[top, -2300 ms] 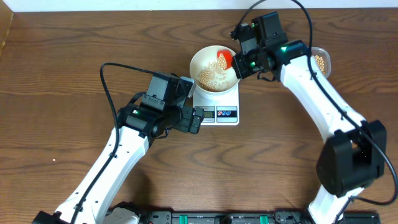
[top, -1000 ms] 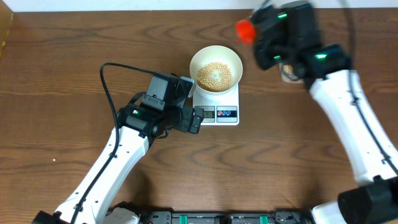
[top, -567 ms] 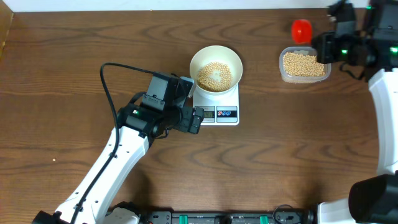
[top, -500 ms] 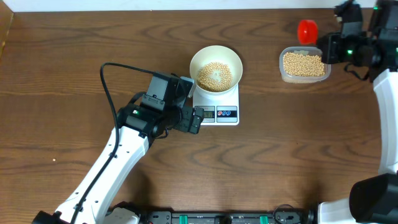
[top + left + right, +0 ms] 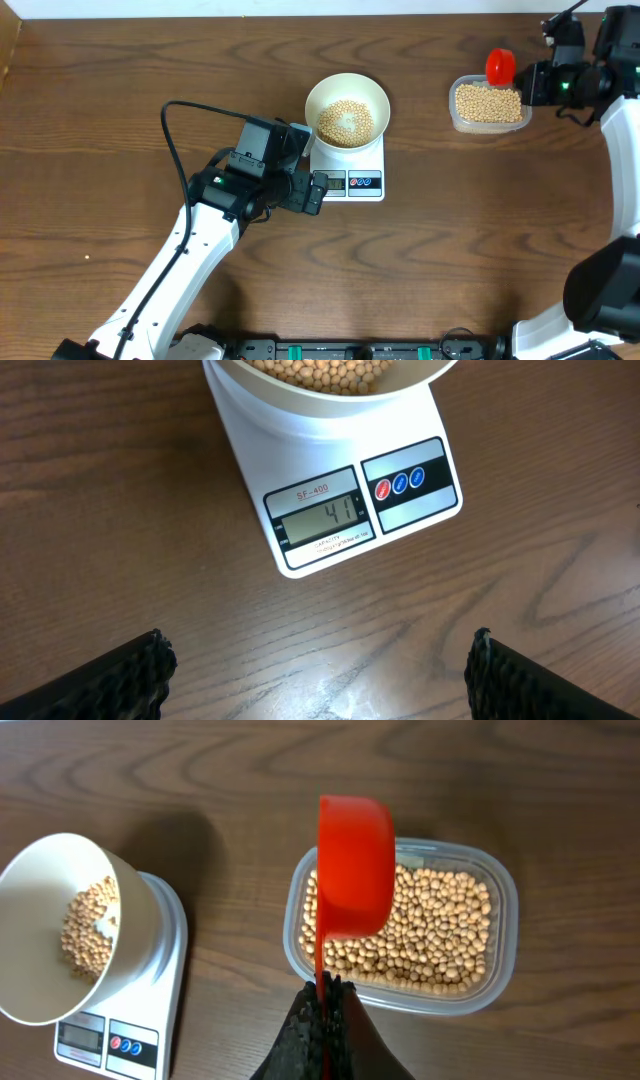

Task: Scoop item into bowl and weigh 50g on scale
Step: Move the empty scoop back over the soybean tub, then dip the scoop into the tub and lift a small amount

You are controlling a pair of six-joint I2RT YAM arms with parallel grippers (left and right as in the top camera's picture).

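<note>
Right wrist: scoop poised over the beans

Right jaws clamp the red scoop (image 5: 355, 865) by its handle, which runs straight ahead. Its cup hangs over the beans (image 5: 430, 935) in the tub (image 5: 505, 910). Off left, the bowl (image 5: 30, 910) sits on the scale (image 5: 165, 970), showing 41. Left jaws gape, empty. Wooden worktop (image 5: 560, 800).

table (image 5: 100, 100) dark wood, visible grain, satin | scale (image 5: 340, 490) smooth white plastic | tub (image 5: 502, 910) clear glossy plastic | scoop (image 5: 355, 865) glossy red plastic | my left fingers (image 5: 110, 680) black, rough, matt
</note>
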